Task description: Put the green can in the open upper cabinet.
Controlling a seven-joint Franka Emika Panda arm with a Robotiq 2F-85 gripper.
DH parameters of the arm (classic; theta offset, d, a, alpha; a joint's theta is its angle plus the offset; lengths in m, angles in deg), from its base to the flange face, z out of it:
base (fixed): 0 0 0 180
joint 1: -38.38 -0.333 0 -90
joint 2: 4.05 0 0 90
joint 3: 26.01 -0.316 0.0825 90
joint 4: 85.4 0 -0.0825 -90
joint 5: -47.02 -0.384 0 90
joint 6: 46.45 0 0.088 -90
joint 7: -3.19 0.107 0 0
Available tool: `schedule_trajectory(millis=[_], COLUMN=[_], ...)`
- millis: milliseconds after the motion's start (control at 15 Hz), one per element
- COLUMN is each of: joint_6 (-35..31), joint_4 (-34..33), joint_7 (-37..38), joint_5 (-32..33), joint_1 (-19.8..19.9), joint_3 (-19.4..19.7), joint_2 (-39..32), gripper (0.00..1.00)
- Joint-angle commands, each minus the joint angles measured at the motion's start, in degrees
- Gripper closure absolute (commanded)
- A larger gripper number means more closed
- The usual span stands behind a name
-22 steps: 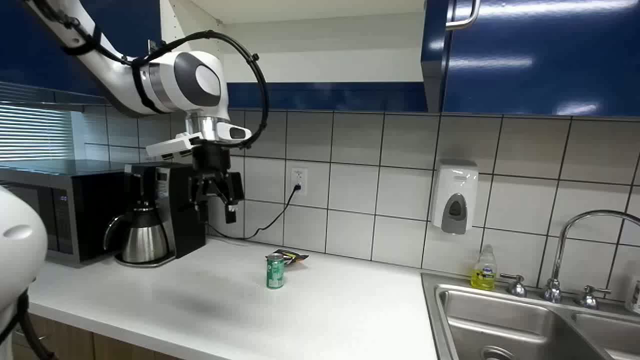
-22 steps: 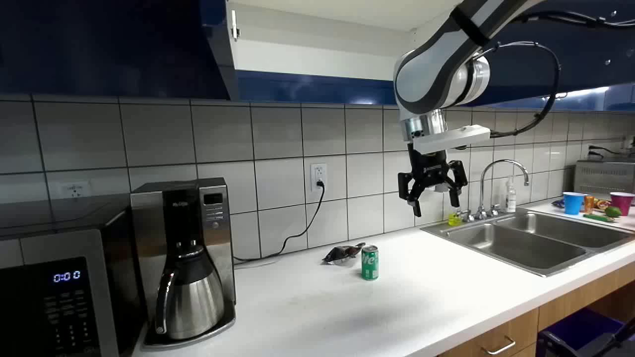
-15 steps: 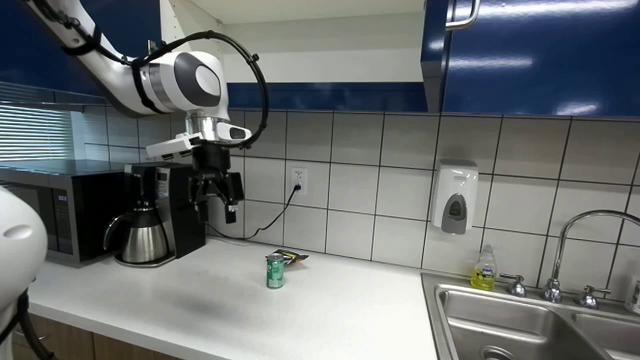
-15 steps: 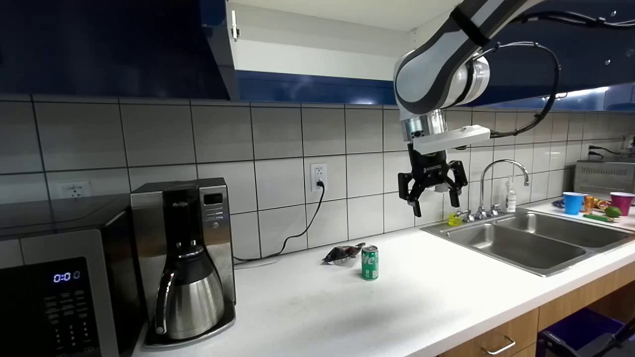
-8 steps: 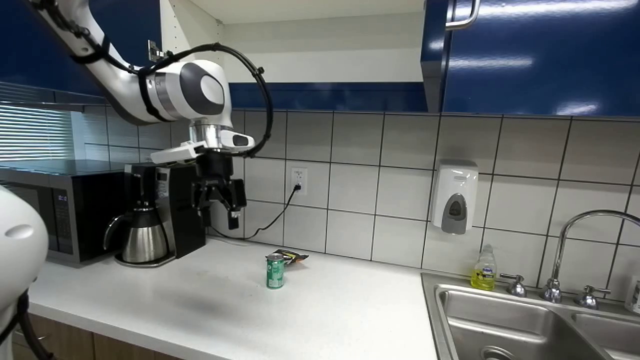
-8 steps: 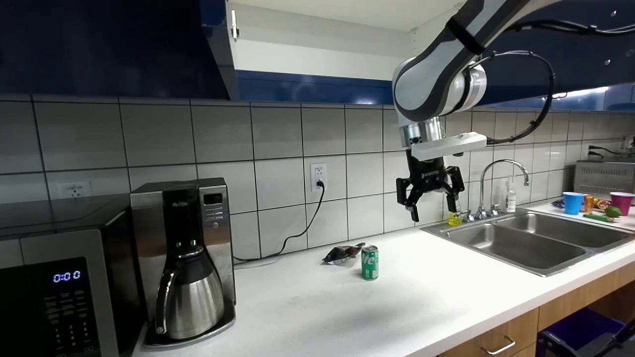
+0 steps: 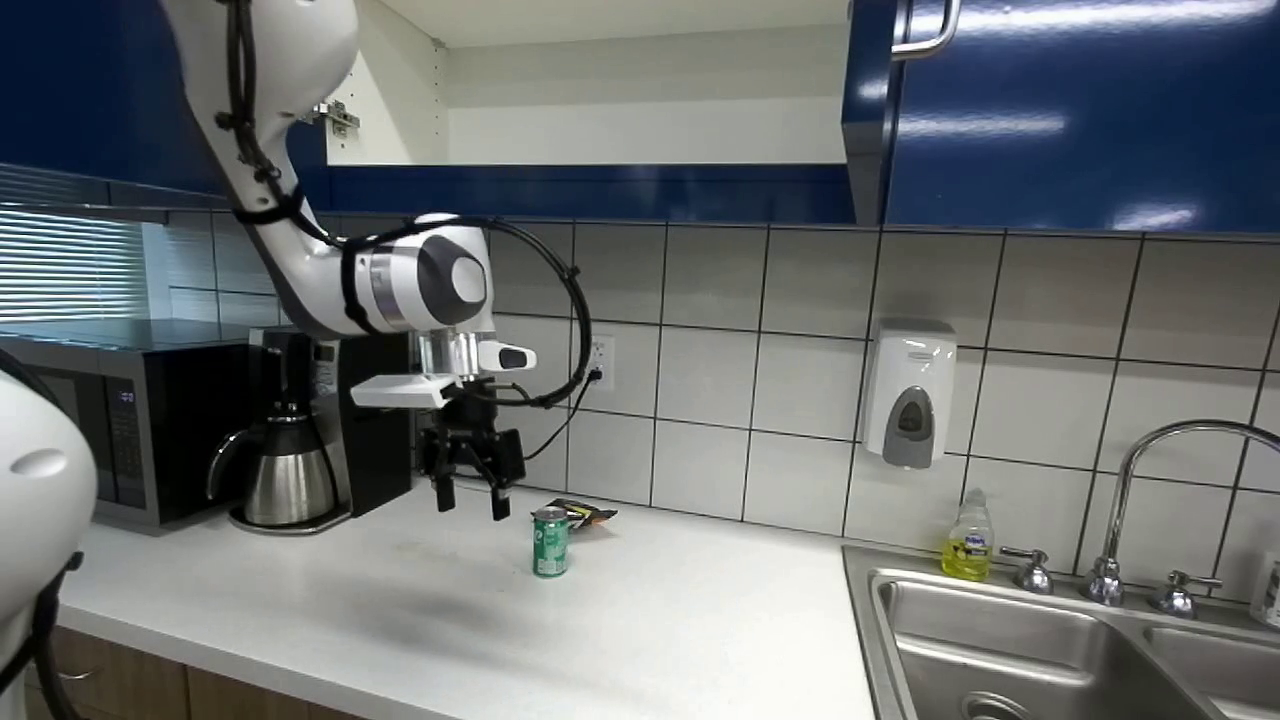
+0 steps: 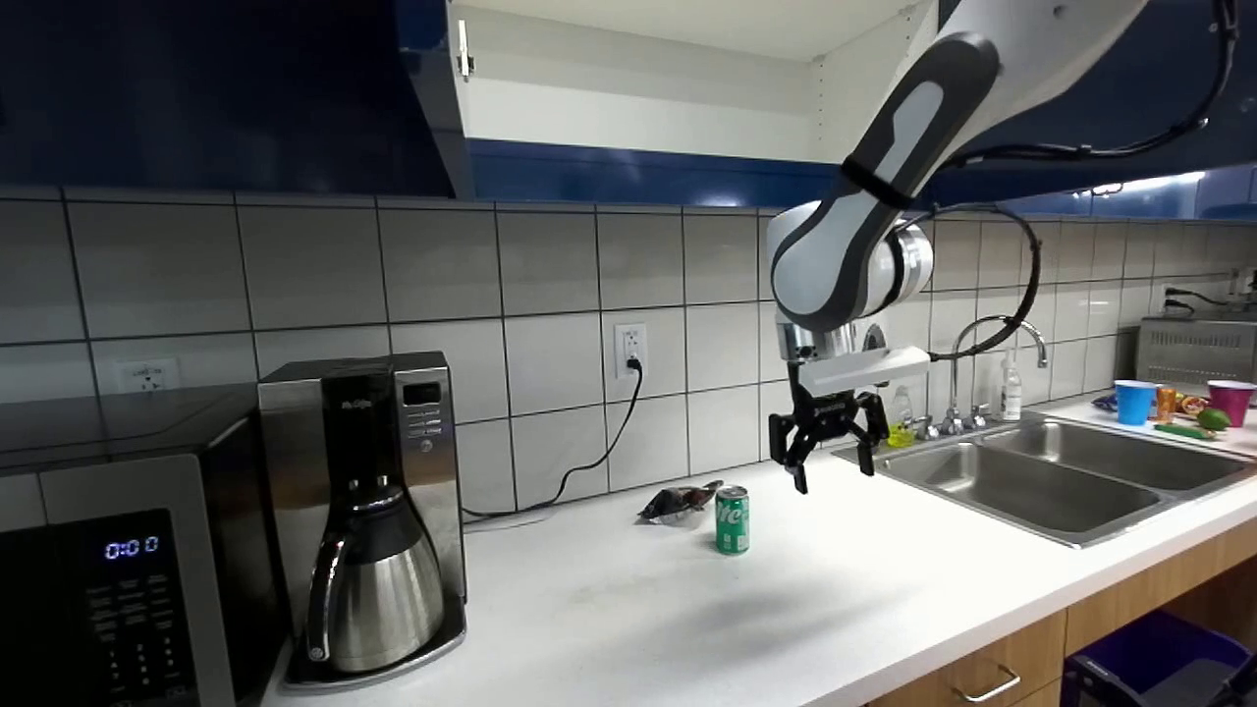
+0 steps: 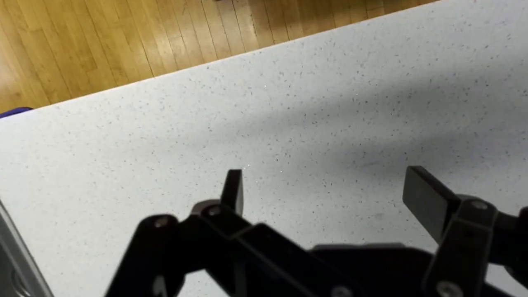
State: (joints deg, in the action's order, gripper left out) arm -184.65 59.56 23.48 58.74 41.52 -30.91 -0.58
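The green can (image 7: 550, 543) stands upright on the white counter; it also shows in an exterior view (image 8: 733, 522). It is out of view in the wrist view. The open upper cabinet (image 7: 640, 125) has a pale interior above the tiles and shows in both exterior views (image 8: 638, 113). My gripper (image 7: 472, 502) is open and empty above the counter, higher than the can's top and off to one side of it. In an exterior view the gripper (image 8: 833, 471) appears right of the can. In the wrist view its fingers (image 9: 324, 169) are wide apart over bare counter.
A dark crumpled wrapper (image 7: 585, 514) lies just behind the can. The coffee maker (image 8: 358, 511) and microwave (image 8: 108, 579) stand at one end. A sink (image 7: 1000, 640) with a faucet (image 7: 1120, 500) is at the other. A soap dispenser (image 7: 910, 395) hangs on the wall.
The arm is still at first, then lowers the gripper well down toward the counter, shifting nearer the can. The can stays in place and the gripper stays open.
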Motion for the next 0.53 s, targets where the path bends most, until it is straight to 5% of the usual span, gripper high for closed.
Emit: schedule_trajectory(millis=[0,467], joint_6=[-6.2,-18.2], joint_4=[-3.7,-8.5], joint_7=[2.2,1.9], joint_5=[3.4,4.4], joint_1=[-0.6,-3.9], joint_3=[2.2,8.9], joint_2=[-8.3,-21.3], gripper=[0.00,0.00])
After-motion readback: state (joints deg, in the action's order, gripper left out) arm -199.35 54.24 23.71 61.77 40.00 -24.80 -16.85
